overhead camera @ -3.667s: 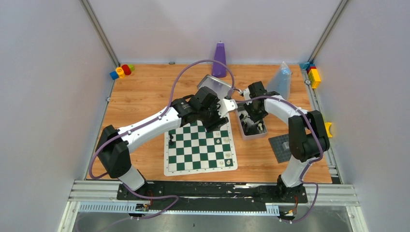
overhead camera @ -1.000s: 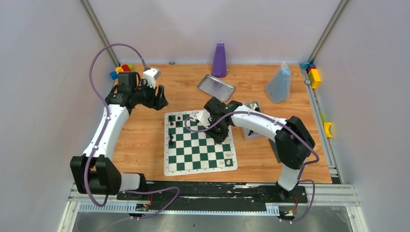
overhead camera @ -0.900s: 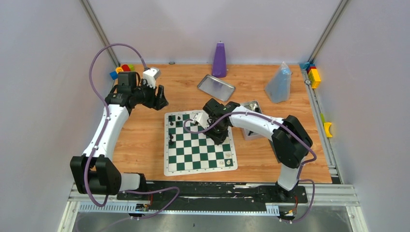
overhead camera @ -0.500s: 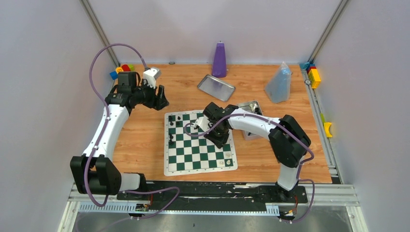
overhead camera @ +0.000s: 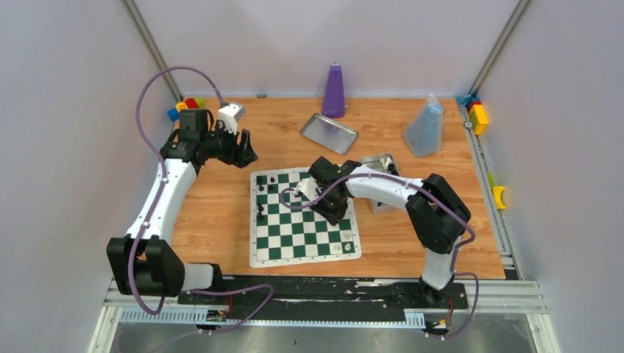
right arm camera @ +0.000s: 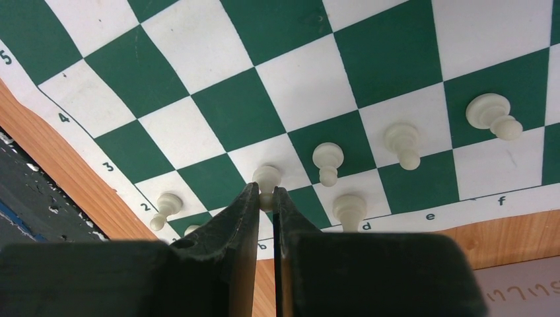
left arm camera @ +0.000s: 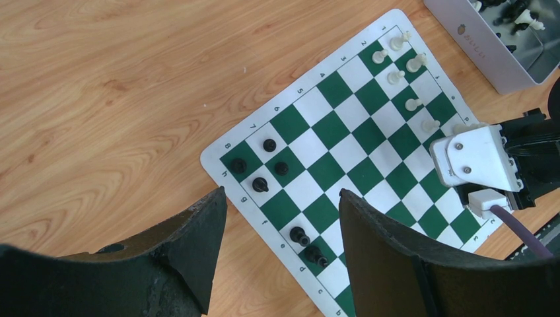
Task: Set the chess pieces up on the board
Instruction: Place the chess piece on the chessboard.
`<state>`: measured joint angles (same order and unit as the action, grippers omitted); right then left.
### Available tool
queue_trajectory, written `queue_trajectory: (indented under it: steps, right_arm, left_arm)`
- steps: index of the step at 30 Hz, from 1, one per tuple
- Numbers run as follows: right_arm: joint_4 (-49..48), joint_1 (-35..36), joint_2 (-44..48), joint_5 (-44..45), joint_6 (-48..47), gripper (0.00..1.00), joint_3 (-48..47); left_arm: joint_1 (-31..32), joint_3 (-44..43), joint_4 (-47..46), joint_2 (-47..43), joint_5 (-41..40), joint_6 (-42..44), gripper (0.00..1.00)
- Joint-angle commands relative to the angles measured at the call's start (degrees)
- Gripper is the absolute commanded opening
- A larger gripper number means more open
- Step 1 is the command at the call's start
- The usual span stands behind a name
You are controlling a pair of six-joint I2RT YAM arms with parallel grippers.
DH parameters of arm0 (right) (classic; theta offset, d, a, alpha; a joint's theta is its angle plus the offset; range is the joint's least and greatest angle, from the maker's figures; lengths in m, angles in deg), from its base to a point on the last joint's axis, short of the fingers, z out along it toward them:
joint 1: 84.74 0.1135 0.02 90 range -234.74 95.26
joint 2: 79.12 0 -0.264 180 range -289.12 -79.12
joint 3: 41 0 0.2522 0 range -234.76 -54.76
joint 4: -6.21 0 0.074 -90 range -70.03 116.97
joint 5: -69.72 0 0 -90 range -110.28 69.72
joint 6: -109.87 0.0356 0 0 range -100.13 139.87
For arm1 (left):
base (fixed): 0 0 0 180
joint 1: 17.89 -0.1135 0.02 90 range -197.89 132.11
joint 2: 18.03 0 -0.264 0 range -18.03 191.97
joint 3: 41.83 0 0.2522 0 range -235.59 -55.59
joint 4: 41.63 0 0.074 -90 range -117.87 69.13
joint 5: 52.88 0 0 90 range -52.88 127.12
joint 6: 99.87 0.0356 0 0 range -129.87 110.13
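The grained wooden table (overhead camera: 213,198) carries the flat, thin, green-and-white checked board (overhead camera: 294,235). Past its far left corner, the left gripper (left arm camera: 280,195), matte black and rough-edged, hangs gaping and empty. The right gripper (right arm camera: 264,191) pinches a smooth cream pawn (right arm camera: 267,176) among other cream pawns (right arm camera: 328,158) near the board's edge; glossy black pieces (left arm camera: 269,144) stand opposite.

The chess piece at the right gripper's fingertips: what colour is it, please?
The chess piece is cream-white; the right wrist view shows it best.

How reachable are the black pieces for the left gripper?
Probably yes: nothing lies between the left gripper and the black pieces; the right gripper, shut on a white pawn, is farther off.
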<state>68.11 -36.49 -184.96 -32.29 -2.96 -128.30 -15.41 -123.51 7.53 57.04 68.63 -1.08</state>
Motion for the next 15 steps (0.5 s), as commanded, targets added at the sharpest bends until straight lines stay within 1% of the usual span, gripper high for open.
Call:
queue_trajectory:
  steps: [1, 4, 9, 15]
  right_arm:
    - [-1.61, 0.47, -0.85, 0.37, -0.12, 0.11, -0.12]
    - [-1.67, 0.79, -0.95, 0.59, -0.11, 0.17, 0.13]
    - [-1.90, 0.89, -1.12, 0.93, 0.06, 0.23, 0.24]
    - [-1.78, 0.94, 0.55, 2.17, 0.43, 0.41, -0.06]
  left_arm:
    - [-0.31, -1.00, -1.23, -0.88, 1.41, -0.77, 0.71]
    - [-0.30, -0.91, -1.21, -0.77, 1.38, -0.66, 0.71]
    - [-0.28, -0.83, -1.34, -0.71, 1.35, -0.59, 0.71]
    - [-0.33, -0.66, -1.23, -0.85, 1.32, -0.55, 0.71]
